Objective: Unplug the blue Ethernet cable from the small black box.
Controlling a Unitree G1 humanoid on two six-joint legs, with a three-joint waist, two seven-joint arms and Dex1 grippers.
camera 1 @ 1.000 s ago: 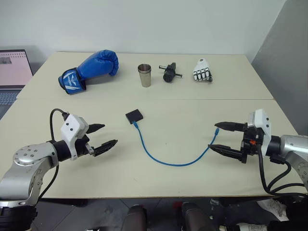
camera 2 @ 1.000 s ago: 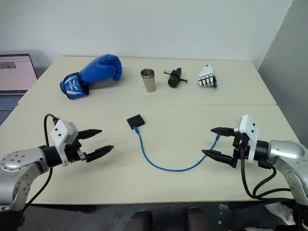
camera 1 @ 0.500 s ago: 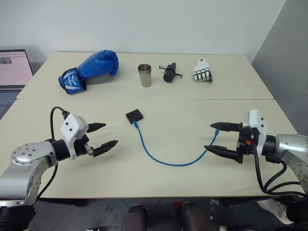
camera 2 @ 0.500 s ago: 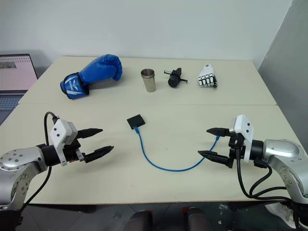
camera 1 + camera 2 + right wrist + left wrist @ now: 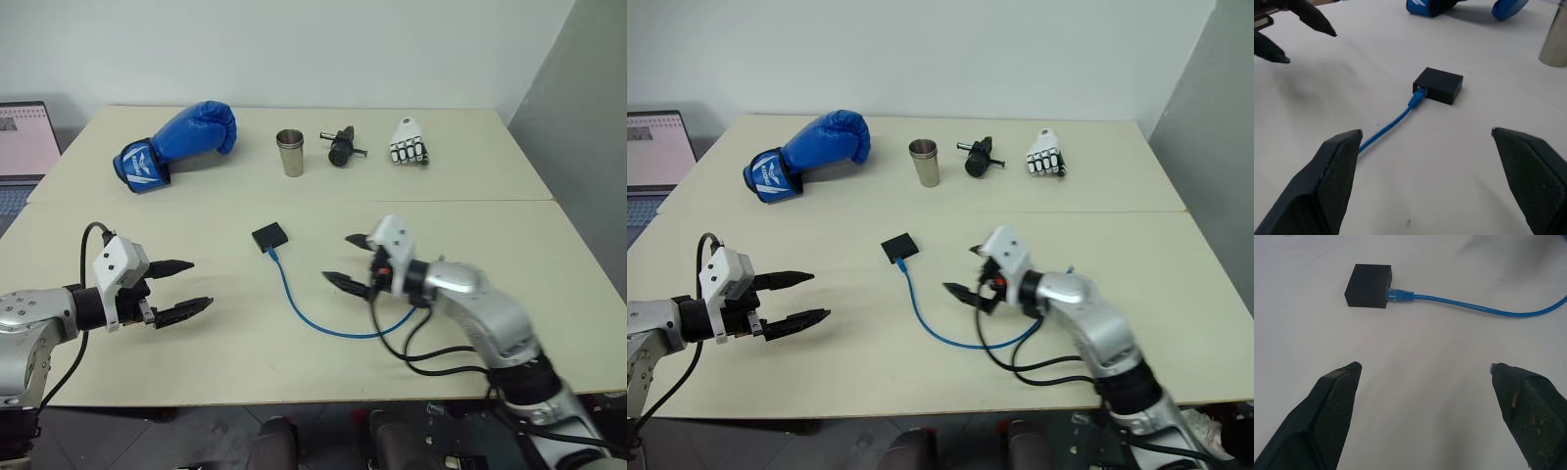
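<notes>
Two grippers, both spread wide and holding nothing: left gripper (image 5: pixel 180 289) at lower left, right gripper (image 5: pixel 348 259) mid-frame over the table (image 5: pixel 549 255). Black box (image 5: pixel 269 236) sits centre, blue cable (image 5: pixel 294 304) plugged in, curving toward lower right.

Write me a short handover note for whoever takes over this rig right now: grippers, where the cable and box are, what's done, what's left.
Left gripper: open, empty, hovering over the table's left side, aimed toward the small black box.
Right gripper: open, empty, hovering near mid-table beside the blue Ethernet cable, pointing at the box.
Box: lying flat at mid-table.
Cable: one plug seated in the box's near edge; the cord runs toward the robot and curves right, passing under the right arm.
Done: nothing; the plug is still in and neither thing is touched.
Left: steady the box, grip the cable at its plug, pull it free.
</notes>
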